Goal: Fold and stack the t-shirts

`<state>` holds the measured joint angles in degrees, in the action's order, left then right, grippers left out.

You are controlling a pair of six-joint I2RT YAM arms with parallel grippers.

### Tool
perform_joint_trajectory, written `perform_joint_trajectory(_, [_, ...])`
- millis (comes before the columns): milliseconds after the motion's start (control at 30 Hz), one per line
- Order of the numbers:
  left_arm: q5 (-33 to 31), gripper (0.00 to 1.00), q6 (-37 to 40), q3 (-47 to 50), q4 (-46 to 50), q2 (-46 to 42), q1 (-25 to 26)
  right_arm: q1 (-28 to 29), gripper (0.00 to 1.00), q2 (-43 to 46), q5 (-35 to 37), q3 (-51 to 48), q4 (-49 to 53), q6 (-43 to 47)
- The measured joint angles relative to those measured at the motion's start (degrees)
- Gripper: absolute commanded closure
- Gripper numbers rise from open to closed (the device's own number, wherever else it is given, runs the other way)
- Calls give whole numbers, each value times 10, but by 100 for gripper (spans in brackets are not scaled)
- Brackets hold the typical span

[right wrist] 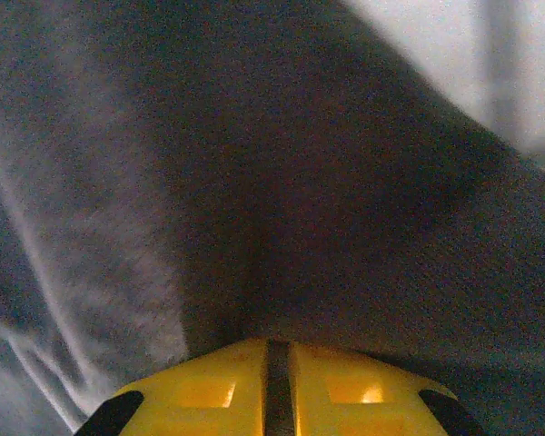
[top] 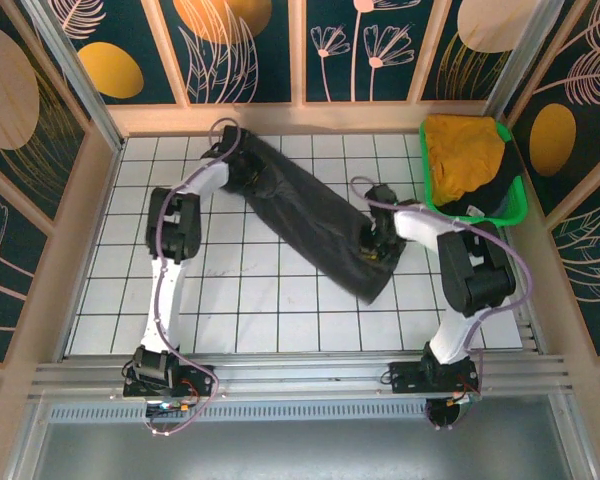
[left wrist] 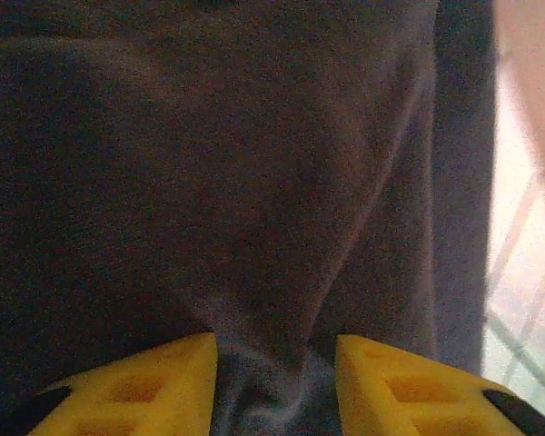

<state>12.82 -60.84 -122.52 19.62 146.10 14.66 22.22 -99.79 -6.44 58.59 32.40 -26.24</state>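
Across the bench [top: 240,310], the black t-shirt [top: 305,212] runs diagonally. My left end effector [left wrist: 274,363] pinches a bunched fold at its far end; the right end effector [right wrist: 277,354] is squeezed nearly flat on the near end. It's a soft, limp, matte knit, so I'd grab hems or corners. The mustard t-shirt [top: 462,155] is crumpled in the green basket [top: 517,207].

Left hand [left wrist: 274,359] and right hand [right wrist: 277,354] both pinch (right's fingers nearly meet).
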Motion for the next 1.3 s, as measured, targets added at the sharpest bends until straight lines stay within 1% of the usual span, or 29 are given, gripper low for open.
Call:
perform_joint_trajectory(67, [15, 62, 2, -102, -5, 66, 14, 43, 81, 27, -30, -34, 0, -24])
perform_joint_trajectory(100, [25, 62, -2, -136, -17, 91, 23, 70, 80, 39, -52, -50, -1, -38])
perform_joint_trajectory(200, [58, 62, -27, -160, -76, 121, 50, 126, 77, 50, -120, -74, -20, -76])
perform_joint_trajectory(267, [76, 60, -44, -161, -113, 131, 63, 149, 73, 50, -158, -80, -44, -102])
perform_joint_trajectory(333, [91, 57, -57, -170, -141, 143, 73, 164, 70, 46, -186, -81, -65, -127])
perform_joint_trajectory(400, [103, 52, -64, -181, -156, 151, 81, 169, 62, 44, -198, -81, -76, -145])
perform_joint_trajectory(467, [107, 47, -61, -182, -158, 151, 82, 169, 56, 49, -196, -78, -75, -155])
perform_joint_trajectory(500, [107, 45, -59, -181, -156, 147, 82, 169, 53, 56, -191, -76, -72, -158])
perform_joint_trajectory(567, [104, 44, -50, -166, -145, 130, 81, 168, 49, 88, -174, -76, -58, -163])
perform_joint_trajectory(633, [95, 43, -39, -123, -131, 88, 81, 165, 49, 141, -155, -77, -38, -163])
perform_joint_trajectory(733, [81, 43, -17, -30, -108, -7, 81, 148, 49, 244, -126, -97, -15, -166])
perform_joint_trajectory(800, [76, 45, 4, 42, -94, -89, 82, 131, 49, 304, -109, -127, 6, -166])
perform_joint_trajectory(867, [77, 49, 24, 108, -82, -167, 84, 120, 49, 334, -99, -157, 33, -166])
perform_joint_trajectory(933, [80, 53, 48, 184, -70, -243, 88, 118, 48, 337, -99, -184, 55, -165])
perform_joint_trajectory(1067, [96, 53, 104, 372, -26, -381, 100, 124, 48, 318, -112, -217, 78, -158])
perform_joint_trajectory(1133, [99, 52, 129, 457, 10, -420, 106, 130, 48, 297, -119, -220, 79, -152])
perform_joint_trajectory(1233, [111, 51, 159, 589, 65, -468, 118, 136, 52, 264, -134, -220, 70, -142])
perform_joint_trajectory(1300, [121, 50, 171, 653, 103, -492, 128, 139, 55, 242, -143, -220, 62, -139])
